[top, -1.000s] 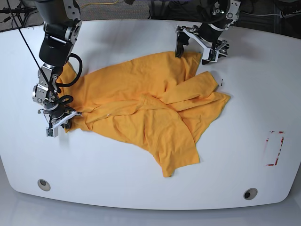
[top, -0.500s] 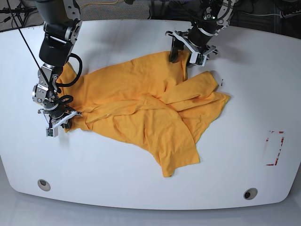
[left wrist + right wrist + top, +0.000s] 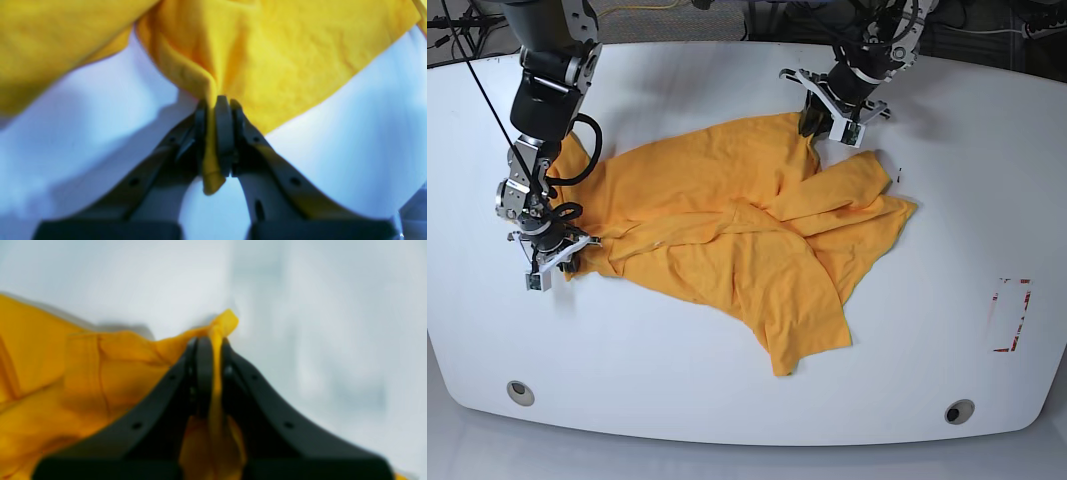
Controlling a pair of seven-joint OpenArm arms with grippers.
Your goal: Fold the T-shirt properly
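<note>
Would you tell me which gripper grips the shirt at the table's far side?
The left gripper, pinching the T-shirt at its far edge; the right gripper clamps the nearer corner.

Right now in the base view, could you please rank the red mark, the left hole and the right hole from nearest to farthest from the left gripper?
From the left gripper:
1. Red mark, table's right edge.
2. Right hole, front right corner.
3. Left hole, front left corner.

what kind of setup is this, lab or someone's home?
Most likely a robotics lab bench: a bare white table with bolt holes and red tape marks, cables behind it, and only the T-shirt held by both grippers.
</note>
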